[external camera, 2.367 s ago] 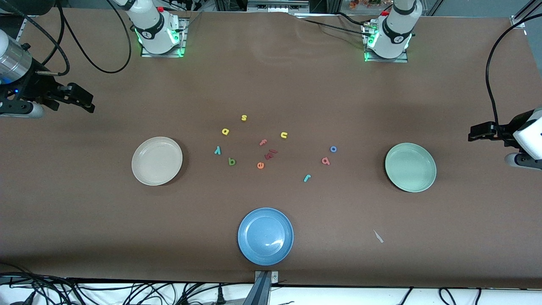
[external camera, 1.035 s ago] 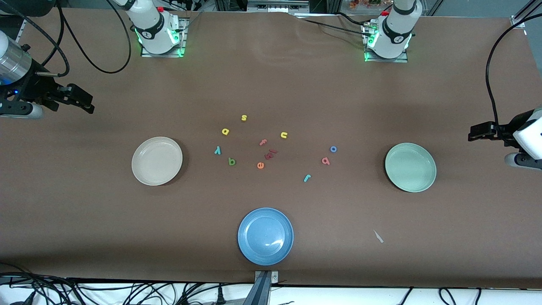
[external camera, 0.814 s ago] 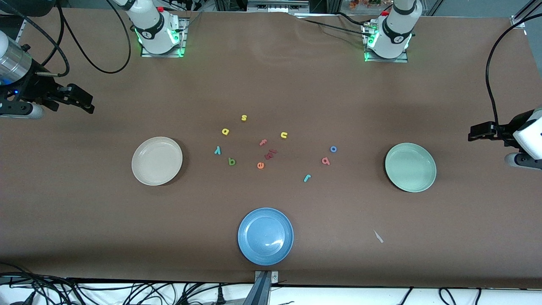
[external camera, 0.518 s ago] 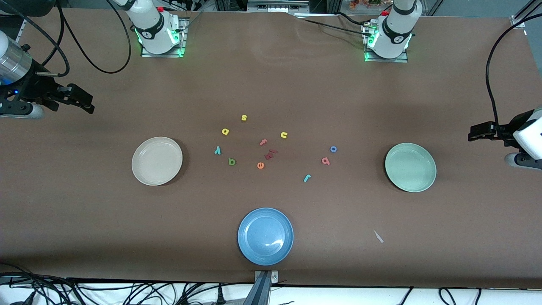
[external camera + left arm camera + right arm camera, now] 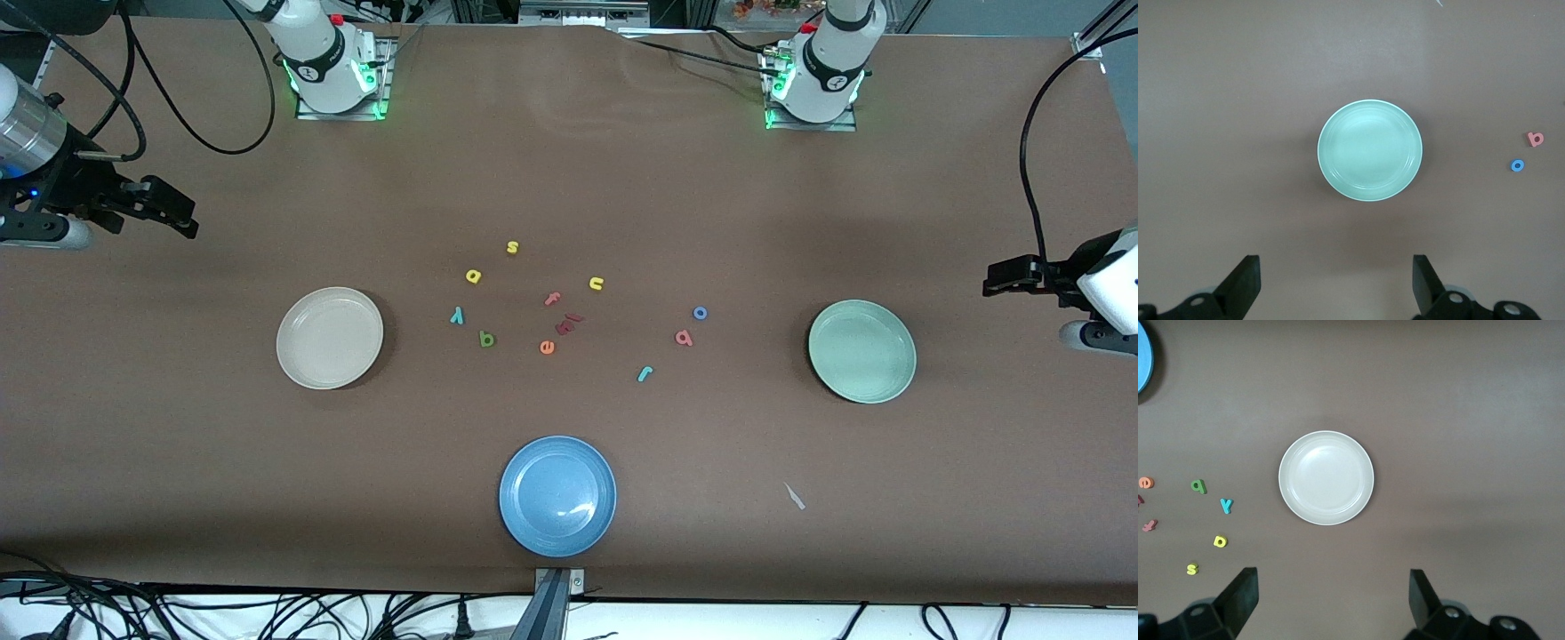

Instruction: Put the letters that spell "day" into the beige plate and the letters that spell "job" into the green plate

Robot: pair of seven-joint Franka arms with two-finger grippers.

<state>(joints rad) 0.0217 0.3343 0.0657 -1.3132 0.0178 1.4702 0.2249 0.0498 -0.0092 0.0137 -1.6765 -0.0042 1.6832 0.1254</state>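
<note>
While both arms wait at the worktop's ends, each set of fingers stands wide apart and holds nothing. The left gripper (image 5: 1335, 283) hangs high over the left arm's end of the worktop (image 5: 569, 160), just outside the green plate (image 5: 861, 350); the right gripper (image 5: 1331, 600) hangs high over the right arm's end, outside the beige plate (image 5: 329, 337). Both plates are empty.

All six wanted letters lie flat on the worktop between the two plates. Toward the beige plate: yellow d (image 5: 473, 276), teal y (image 5: 457, 315) nearer the front camera, green a (image 5: 486, 338) nearer again. Toward the green plate: blue o (image 5: 700, 312), pinkish-red b (image 5: 683, 337) just beside it and nearer the camera, teal j (image 5: 645, 373) nearer again and more central. Other letters between these groups are not wanted.

Judgement on handling: foam pieces, very light, soft, not fragile; likely to shift or cling if pinched carelessly. Take each across its narrow width from straight above, fingers bearing on opposite edges.

Orientation: the j's long axis runs aslant, hook away from the front camera. The a, b and y have stems giving a long axis roughly toward the camera; the o has none.
</note>
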